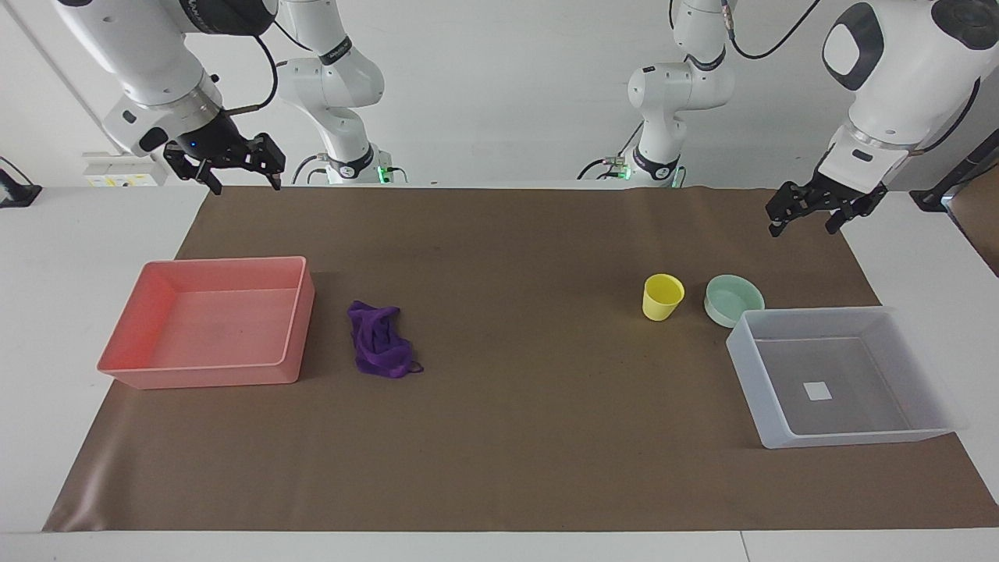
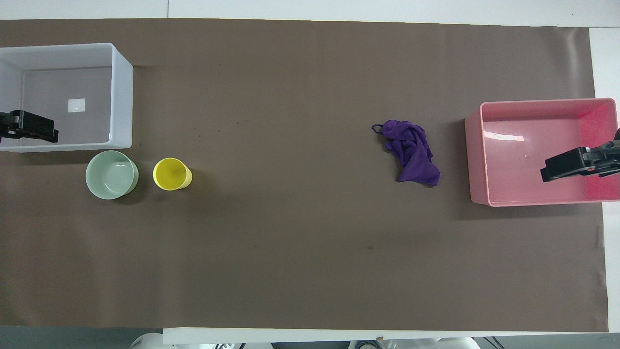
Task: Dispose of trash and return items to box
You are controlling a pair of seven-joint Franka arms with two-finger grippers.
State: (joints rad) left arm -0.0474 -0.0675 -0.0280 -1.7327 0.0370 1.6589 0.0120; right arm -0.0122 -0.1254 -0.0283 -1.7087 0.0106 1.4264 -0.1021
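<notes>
Trash (image 1: 381, 340) untouched on worktop (image 1: 515, 453), beside pink tray (image 1: 300, 312). Left gripper (image 1: 804, 215) and right gripper (image 1: 234, 167) raised at robot-side corners, fingers apart, empty. Cup (image 1: 663, 297), bowl (image 1: 734, 300) beside box (image 1: 897, 435), near left arm's edge. No step begun; next likely right gripper descends onto trash.

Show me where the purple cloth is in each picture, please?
Facing view: the purple cloth lies on the brown mat, left of the picture's middle, just right of the pink tray.
Overhead view: the cloth lies right of the picture's middle, just left of the pink tray.
Shared landmark: the pink tray, always right beside the cloth, at the right arm's end of the table.
</notes>
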